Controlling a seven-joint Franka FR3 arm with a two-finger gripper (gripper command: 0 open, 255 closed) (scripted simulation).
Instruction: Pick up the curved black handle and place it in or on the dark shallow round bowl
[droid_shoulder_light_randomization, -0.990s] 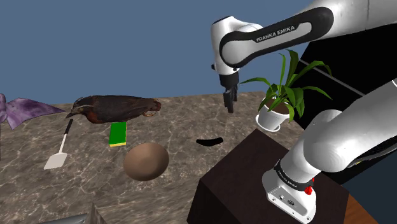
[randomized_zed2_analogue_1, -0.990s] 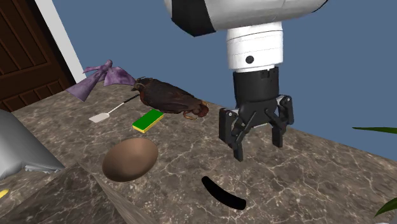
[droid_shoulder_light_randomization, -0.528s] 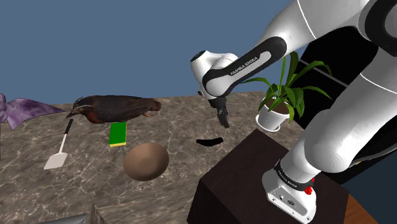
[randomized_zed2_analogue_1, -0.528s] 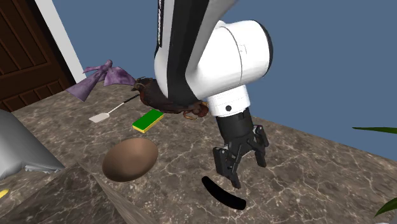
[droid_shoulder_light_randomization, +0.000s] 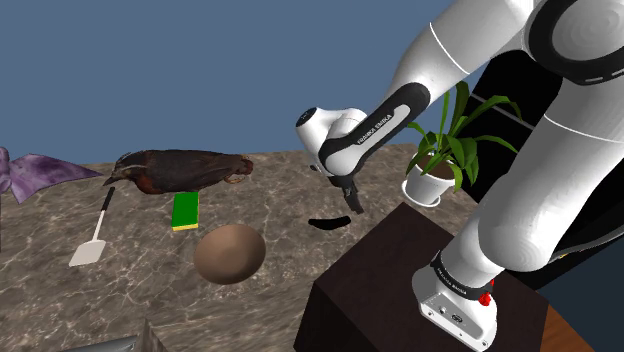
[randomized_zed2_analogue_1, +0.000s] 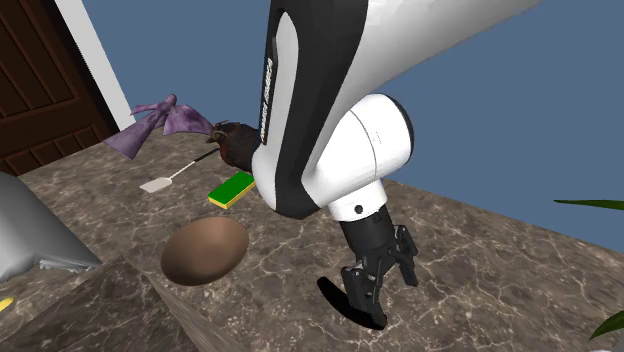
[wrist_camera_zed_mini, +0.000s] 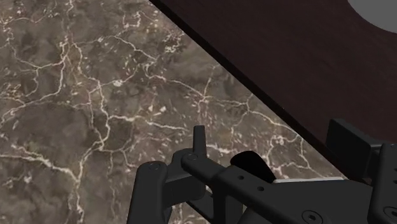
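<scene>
Over the brown marble surface (droid_shoulder_light_randomization: 280, 185), we see the black two-finger tool (randomized_zed2_analogue_1: 384, 291) open above the curved black handle (droid_shoulder_light_randomization: 325, 222).

On the counter (droid_shoulder_light_randomization: 290, 180), shoulder view: bowl (droid_shoulder_light_randomization: 229, 253) at the front, curved handle (droid_shoulder_light_randomization: 328, 222) to its right, next to the stand (droid_shoulder_light_randomization: 380, 270). The gripper (droid_shoulder_light_randomization: 354, 207) sits just over the handle's right end, contact unclear. The block (droid_shoulder_light_randomization: 185, 211) lies behind the bowl, bird (droid_shoulder_light_randomization: 180, 170) behind that, spatula (droid_shoulder_light_randomization: 93, 238) left of the block, cloth (droid_shoulder_light_randomization: 40, 172) far left. The potted plant (droid_shoulder_light_randomization: 432, 182) is behind the stand.
</scene>
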